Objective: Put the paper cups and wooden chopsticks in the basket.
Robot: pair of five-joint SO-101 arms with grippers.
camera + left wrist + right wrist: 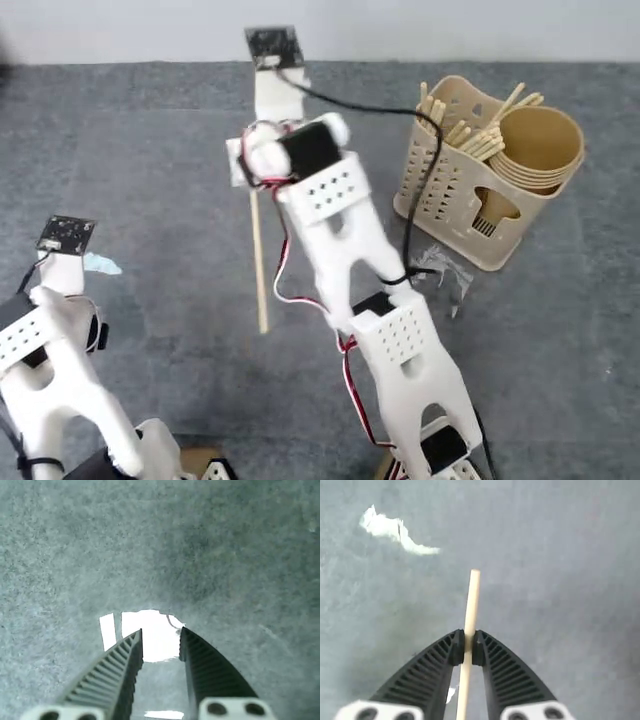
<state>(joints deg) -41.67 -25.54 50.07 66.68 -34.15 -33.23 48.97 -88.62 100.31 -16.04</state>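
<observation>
Right wrist view: right hand (468,648) pinches wooden chopstick (472,595), stick jutting beyond tips; left hand (160,639) parted, empty.

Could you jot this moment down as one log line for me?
right pincer: shut on chopstick | left pincer: open, holding nothing | basket: holds paper cups, more chopsticks

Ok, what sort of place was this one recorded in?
Probably a lab or hobby bench set up for robot practice: two white robot arms over a grey felt-like table cover, a beige basket holding paper cups, and the right gripper clamped on a wooden chopstick.
</observation>
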